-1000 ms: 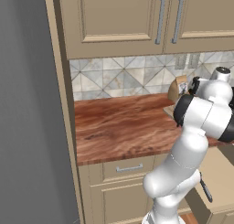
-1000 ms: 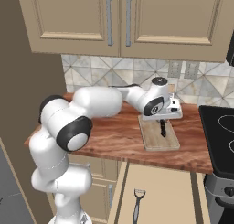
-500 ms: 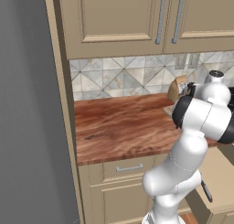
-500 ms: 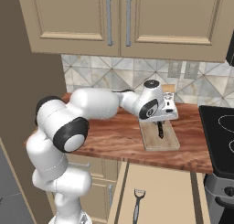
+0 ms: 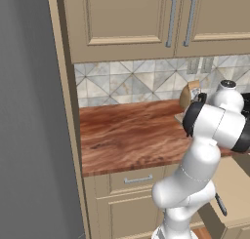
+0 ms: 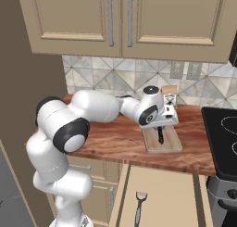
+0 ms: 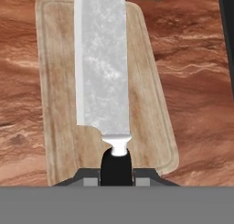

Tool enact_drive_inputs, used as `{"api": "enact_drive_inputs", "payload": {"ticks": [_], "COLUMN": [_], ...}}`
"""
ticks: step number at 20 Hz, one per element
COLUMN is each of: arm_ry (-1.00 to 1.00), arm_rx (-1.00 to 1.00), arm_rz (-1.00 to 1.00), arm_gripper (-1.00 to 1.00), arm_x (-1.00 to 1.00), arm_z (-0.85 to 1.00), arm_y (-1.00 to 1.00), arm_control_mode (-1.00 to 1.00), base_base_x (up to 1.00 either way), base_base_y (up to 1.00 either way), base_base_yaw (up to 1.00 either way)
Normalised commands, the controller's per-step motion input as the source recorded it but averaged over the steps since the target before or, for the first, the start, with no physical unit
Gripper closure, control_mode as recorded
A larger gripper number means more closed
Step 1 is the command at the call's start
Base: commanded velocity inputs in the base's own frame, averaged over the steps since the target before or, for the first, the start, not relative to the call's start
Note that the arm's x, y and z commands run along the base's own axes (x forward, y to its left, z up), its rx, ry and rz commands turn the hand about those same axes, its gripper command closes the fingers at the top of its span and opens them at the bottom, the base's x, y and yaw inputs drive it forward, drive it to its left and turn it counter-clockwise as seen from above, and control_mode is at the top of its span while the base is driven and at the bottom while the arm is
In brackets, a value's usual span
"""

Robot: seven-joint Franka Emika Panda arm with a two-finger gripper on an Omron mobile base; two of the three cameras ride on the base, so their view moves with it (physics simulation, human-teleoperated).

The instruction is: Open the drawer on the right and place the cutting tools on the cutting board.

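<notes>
Since a moment ago the gripper (image 6: 160, 129) is drawing back a little toward the tabletop's (image 6: 115, 140) front edge, its jaws clenching the black handle of the knife (image 7: 101, 67) over the cutting board (image 6: 162, 140). The blade is pointing toward 12 o'clock along the board's grain in the hand view. Nearest the base, the drawer (image 6: 159, 199) is standing open with another cutting tool (image 6: 138, 208) lying inside.

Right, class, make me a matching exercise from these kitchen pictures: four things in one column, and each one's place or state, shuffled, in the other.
Things:
1. knife
2. cutting board
3. drawer
4. paper bag

Places or states:
A. pulled open below the counter, a tool lying inside
B. held by its black handle in the hand
C. standing by the tiled wall
D. flat on the reddish-brown counter

Pairs: 1-B, 2-D, 3-A, 4-C
</notes>
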Motion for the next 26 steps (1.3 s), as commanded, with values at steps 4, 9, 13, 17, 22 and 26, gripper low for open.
{"api": "enact_drive_inputs", "payload": {"ticks": [4, 9, 13, 17, 22, 26], "arm_ry": [0.00, 0.00, 0.00, 0.00, 0.00, 0.00], "arm_rx": [0.00, 0.00, 0.00, 0.00, 0.00, 0.00], "arm_rz": [0.00, 0.00, 0.00, 0.00, 0.00, 0.00], "arm_gripper": [1.00, 1.00, 1.00, 1.00, 1.00, -1.00], "arm_x": [0.05, 0.25, 0.24, 0.29, 0.20, 0.18], "arm_z": [-0.14, -0.07, -0.12, -0.16, -0.28, -0.28], "arm_y": [0.05, 0.00, 0.01, 0.02, 0.00, 0.00], "arm_control_mode": [-1.00, -1.00, -1.00, -1.00, -1.00, -1.00], "base_base_x": [0.00, 0.00, 0.00, 0.00, 0.00, 0.00], "base_base_y": [0.00, 0.00, 0.00, 0.00, 0.00, 0.00], "base_base_yaw": [0.00, 0.00, 0.00, 0.00, 0.00, 0.00]}}
